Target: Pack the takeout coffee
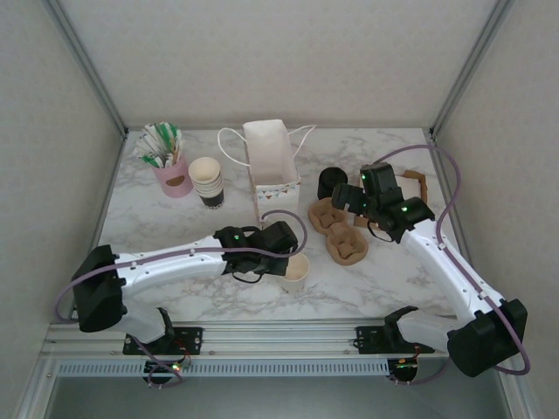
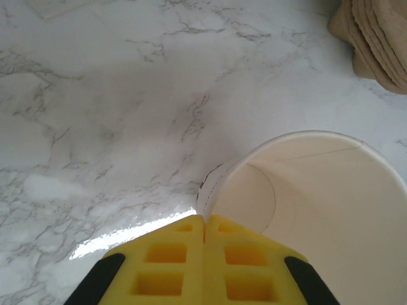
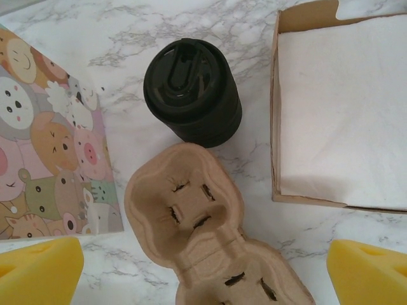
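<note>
One arm is clearly nearer: the right gripper (image 3: 203, 276), spread wide and empty, faces the upright coffee cup (image 3: 191, 89) standing straight ahead, just beyond the cardboard carrier (image 3: 184, 203).

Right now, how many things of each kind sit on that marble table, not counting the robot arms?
Black lidded cup: 1
Loose paper cup: 1
Paper cup stack: 1
Pulp carrier stack: 1
Paper bag: 1
Napkin box: 1
Pink holder of stirrers: 1
Total: 7
</note>
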Robot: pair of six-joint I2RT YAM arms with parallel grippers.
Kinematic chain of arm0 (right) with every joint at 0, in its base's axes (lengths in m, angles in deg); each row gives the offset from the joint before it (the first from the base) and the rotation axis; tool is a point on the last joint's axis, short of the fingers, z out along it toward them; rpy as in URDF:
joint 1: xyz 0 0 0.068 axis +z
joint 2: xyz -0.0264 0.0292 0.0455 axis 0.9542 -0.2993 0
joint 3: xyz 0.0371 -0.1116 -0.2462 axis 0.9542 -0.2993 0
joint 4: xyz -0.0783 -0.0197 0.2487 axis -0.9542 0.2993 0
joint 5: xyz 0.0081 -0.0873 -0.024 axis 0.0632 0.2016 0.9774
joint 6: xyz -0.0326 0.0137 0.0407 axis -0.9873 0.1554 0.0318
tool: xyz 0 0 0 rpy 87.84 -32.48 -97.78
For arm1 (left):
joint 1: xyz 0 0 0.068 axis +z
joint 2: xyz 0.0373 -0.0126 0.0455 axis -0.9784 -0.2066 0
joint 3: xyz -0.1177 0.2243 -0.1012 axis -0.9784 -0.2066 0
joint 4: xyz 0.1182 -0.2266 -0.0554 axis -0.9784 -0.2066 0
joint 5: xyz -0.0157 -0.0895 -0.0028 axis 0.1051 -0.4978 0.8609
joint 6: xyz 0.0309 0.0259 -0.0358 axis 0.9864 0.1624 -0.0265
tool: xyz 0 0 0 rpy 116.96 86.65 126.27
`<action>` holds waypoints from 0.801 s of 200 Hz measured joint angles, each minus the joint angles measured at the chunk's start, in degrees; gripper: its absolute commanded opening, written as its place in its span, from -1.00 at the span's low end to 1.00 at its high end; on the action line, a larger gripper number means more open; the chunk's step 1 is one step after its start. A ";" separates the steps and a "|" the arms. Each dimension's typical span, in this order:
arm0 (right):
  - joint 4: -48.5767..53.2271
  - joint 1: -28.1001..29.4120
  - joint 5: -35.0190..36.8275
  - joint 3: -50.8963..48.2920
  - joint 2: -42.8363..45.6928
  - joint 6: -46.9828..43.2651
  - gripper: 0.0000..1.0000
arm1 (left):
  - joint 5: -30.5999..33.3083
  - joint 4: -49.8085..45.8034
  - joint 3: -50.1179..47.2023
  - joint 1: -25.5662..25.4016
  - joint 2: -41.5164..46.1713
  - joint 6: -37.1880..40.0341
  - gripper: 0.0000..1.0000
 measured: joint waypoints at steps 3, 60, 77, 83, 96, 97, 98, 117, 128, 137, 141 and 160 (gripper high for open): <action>0.00 0.00 -0.04 -0.04 0.00 0.00 0.97 | 0.15 0.04 0.24 -0.09 -0.31 -0.02 -0.97; 0.15 -0.26 -0.15 -0.15 -0.09 0.22 0.98 | 1.73 1.05 1.79 -1.20 -3.08 0.33 -0.19; 0.15 -0.26 -0.13 -0.15 -0.24 0.28 0.98 | 1.95 1.49 2.05 -1.18 -3.08 0.37 0.04; 0.13 -0.26 -0.13 -0.15 -0.31 0.37 0.98 | 2.14 1.57 2.14 -1.18 -3.02 0.26 0.15; 0.13 -0.26 -0.17 -0.15 -0.50 0.44 0.97 | 3.13 1.46 2.14 -1.18 -2.38 0.33 0.35; 0.11 -0.26 -0.20 -0.15 -0.55 0.44 0.97 | 3.26 1.46 2.14 -1.18 -2.21 0.61 0.37; 0.11 -0.26 -0.20 -0.15 -0.57 0.44 0.97 | 3.37 1.44 2.14 -1.18 -2.12 0.74 0.38; 0.04 -0.31 -1.09 -0.13 -1.31 0.31 0.97 | 5.14 1.60 2.01 -0.87 1.25 0.96 0.67; 0.17 -0.33 -1.66 0.17 -2.45 -0.20 0.98 | 5.81 2.34 1.27 -0.33 4.57 1.18 0.92; 0.39 -0.44 -2.19 0.98 -3.91 -0.66 0.97 | 5.97 3.63 -0.20 0.61 8.22 1.55 0.99; 0.42 -0.44 -2.62 1.46 -4.68 -0.85 0.96 | 5.99 4.48 -1.03 1.14 9.81 1.62 0.99; 1.40 -1.01 -4.13 5.77 -9.75 -1.77 0.91 | 5.70 8.70 -6.43 3.93 16.94 1.92 0.99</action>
